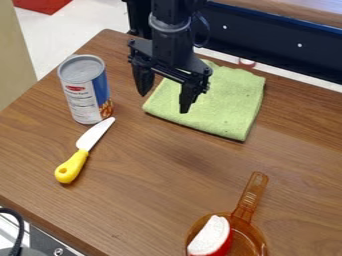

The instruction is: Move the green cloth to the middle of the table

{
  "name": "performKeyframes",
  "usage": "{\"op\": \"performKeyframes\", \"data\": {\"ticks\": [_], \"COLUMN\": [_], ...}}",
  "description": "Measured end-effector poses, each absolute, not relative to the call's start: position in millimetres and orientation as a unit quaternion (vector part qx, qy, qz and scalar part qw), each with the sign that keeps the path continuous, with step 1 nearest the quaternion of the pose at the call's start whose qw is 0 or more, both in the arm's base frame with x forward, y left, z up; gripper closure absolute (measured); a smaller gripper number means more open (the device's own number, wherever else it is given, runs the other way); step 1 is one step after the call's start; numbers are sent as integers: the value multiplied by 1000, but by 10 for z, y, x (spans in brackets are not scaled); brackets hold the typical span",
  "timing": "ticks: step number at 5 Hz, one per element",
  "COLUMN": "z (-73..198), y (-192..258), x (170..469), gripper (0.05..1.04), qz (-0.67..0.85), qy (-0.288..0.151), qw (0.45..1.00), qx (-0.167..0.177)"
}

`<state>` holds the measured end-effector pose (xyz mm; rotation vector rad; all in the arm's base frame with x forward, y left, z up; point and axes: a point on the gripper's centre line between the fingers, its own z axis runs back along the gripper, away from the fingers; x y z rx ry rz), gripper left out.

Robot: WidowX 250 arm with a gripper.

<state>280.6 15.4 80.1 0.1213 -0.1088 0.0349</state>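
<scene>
Green cloth [230, 102] lies on the table [153, 200] near its far edge, partly beneath your gripper [163, 103], which is spread wide. Left of it in view, you have an upright can [83, 84]; its white-and-blue label [81, 102] carries a red patch and small print. Farther out lie a yellow-handled knife [79, 154] and an amber pan [247, 205].

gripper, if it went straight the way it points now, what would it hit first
Probably the green cloth, near its left edge in the view; how high the gripper hangs is unclear, so one finger might land on the table beside it.
</scene>
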Motion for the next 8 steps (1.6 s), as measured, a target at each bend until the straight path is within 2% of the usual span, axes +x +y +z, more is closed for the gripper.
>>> {"op": "performKeyframes", "data": {"ticks": [1,2,3,4,5,6,7,8], "z": [731,637,586,483,391,258,206,110], "y": [155,194,254,288,259,209,166,104], "x": [2784,2978,3219,3437,3605,3786,3899,3945], "gripper": [96,96,96,142,411,701,921,1027], "qz": [18,21,27,31,37,66,78,69], "qy": [-41,-29,-43,-72,-96,-110,-105,-94], "qw": [997,996,994,992,991,988,988,990], "qx": [61,81,100,97,80,83,82,75]}}
